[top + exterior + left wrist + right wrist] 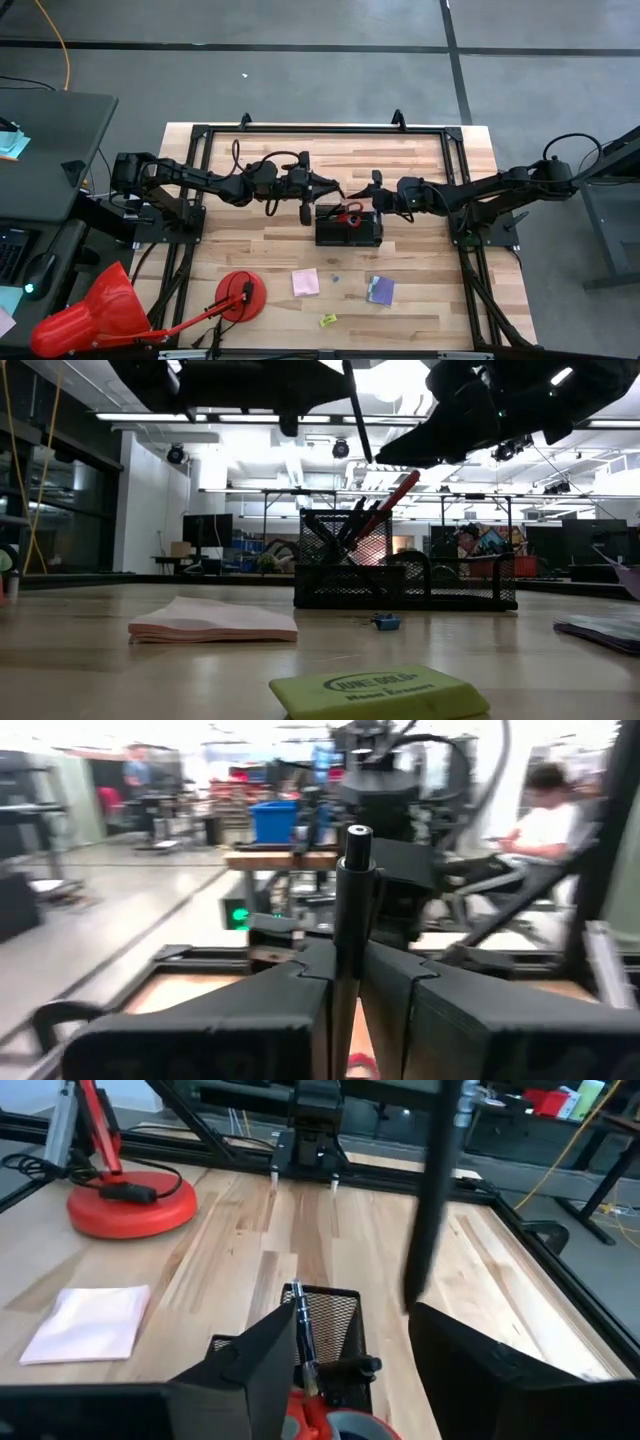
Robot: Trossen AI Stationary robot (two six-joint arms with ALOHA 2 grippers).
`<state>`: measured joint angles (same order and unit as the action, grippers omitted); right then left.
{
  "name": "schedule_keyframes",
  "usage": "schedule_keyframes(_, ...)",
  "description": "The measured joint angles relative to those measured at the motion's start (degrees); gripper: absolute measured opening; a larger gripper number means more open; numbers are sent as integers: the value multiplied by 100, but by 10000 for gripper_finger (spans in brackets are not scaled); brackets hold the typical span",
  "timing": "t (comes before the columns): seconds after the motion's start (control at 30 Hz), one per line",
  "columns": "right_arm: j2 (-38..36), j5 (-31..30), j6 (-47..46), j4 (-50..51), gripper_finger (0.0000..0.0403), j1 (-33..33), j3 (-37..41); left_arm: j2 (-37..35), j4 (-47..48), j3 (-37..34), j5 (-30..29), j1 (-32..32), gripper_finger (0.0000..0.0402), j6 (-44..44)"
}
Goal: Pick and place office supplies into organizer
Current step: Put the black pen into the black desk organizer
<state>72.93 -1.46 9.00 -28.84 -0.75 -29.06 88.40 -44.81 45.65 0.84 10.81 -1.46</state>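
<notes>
My left gripper (345,1010) reaches level from the table's left, over the organizer's left end, and is shut on a thin dark pen (352,890). The black mesh organizer (350,232) stands mid-table. Red-handled scissors (350,212) and another pen (301,1330) stick up out of it. My right gripper (352,1320) hovers open just right of and above the organizer; the held pen (432,1220) hangs before its fingers, seemingly apart from them. A pink pad (306,282), a purple pad (380,290) and a yellow eraser (327,320) lie flat on the near table. My left gripper pinches the dark pen's shaft (345,955) between its two fingers, which come in level from the table's left and lie across it. The pen stands nearly upright, its top end (357,835) above the fingers. It hangs clear above the organizer (405,575).
A red lamp with a disc base (240,295) and a cone shade (95,310) sits at the near left. Black frame rails (320,128) run round the table's edges. A small blue piece (385,622) lies in front of the organizer. A seated person (545,815) shows beyond the table.
</notes>
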Motion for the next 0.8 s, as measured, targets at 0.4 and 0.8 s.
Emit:
schedule_keyframes(0.4, -1018, -714, 130, 1063, 174, 2, 9, -13, -259, -637, -128, -2, 14, 456)
schedule_keyframes(0.8, -1106, -717, 148, 1097, 169, -2, 9, -13, -393, -1159, -414, -118, 20, 802)
